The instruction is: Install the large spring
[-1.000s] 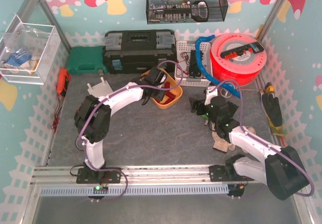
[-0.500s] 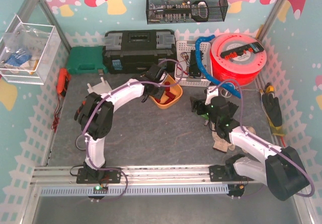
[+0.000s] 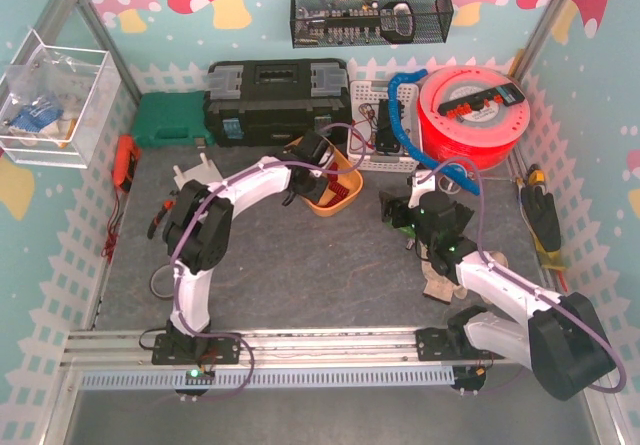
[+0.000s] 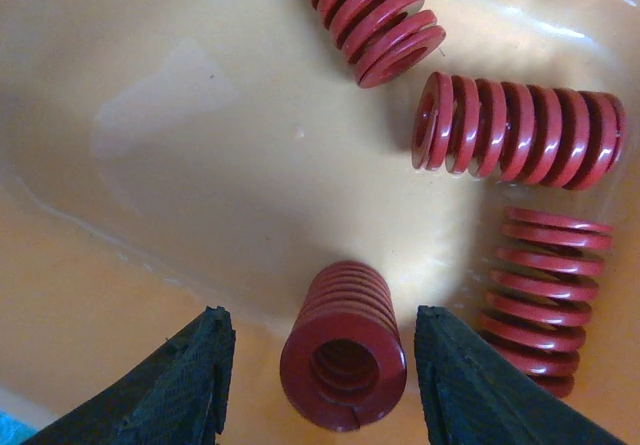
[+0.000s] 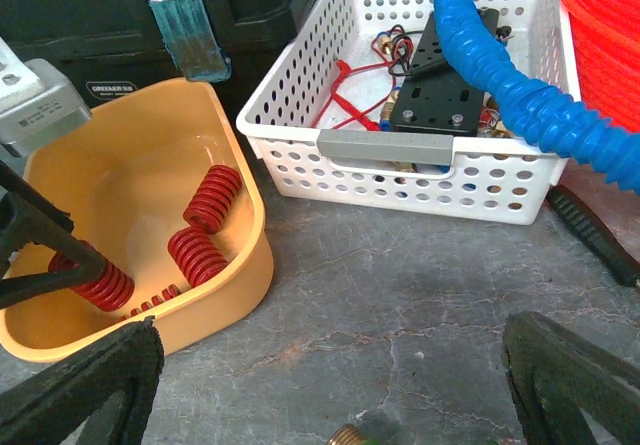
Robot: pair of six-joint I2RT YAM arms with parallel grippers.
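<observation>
Several large red springs lie in an orange bin [image 3: 331, 193]. In the left wrist view one red spring [image 4: 343, 345] stands end-on between my left gripper's black fingers [image 4: 185, 385], with gaps on both sides. My left gripper [image 4: 322, 375] is open, down inside the bin [image 4: 120, 295]. Other springs [image 4: 520, 130] lie to the right. My right gripper [image 5: 330, 390] is open and empty, low over the grey table, facing the bin [image 5: 215, 295]. A brass part [image 5: 350, 435] shows at the bottom edge between its fingers.
A white perforated basket [image 5: 400, 155] with a blue corrugated hose [image 5: 510, 95] stands behind the bin. A black toolbox [image 3: 277, 100], a green case [image 3: 172, 120] and a red spool [image 3: 472, 115] line the back. Tools [image 3: 542, 215] lie at the right wall.
My left gripper has moved further over and down into the orange bin, around one spring. The right arm has not moved.
</observation>
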